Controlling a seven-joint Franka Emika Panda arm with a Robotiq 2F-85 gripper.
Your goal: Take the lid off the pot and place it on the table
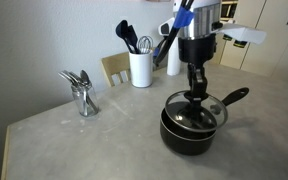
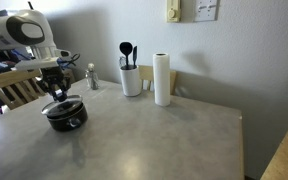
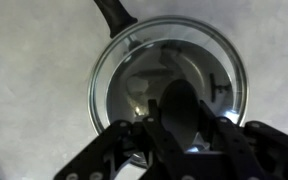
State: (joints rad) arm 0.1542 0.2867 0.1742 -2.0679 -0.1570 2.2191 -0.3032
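Observation:
The black pot (image 1: pixel 194 133) stands on the grey table (image 1: pixel 74 140), its long handle (image 1: pixel 236 97) pointing away to the right. The glass lid (image 1: pixel 190 112) is held just above the pot. My gripper (image 1: pixel 196 94) comes straight down onto the lid's black knob and its fingers are closed against it. In the wrist view the clear lid (image 3: pixel 124 70) fills the middle of the frame, the knob sits between my fingers (image 3: pixel 181 125), and the pot's handle (image 3: pixel 114 12) runs off the top. The pot (image 2: pixel 66 116) and my gripper (image 2: pixel 58 93) also show at the table's left side.
A white crock of utensils (image 1: pixel 140 68) (image 2: pixel 131 80) and a paper towel roll (image 2: pixel 163 80) stand at the back by the wall. A glass jar of cutlery (image 1: pixel 81 92) stands to one side. A wooden chair (image 1: pixel 114 68) is behind the table. Bare tabletop (image 2: pixel 164 140) lies beside the pot.

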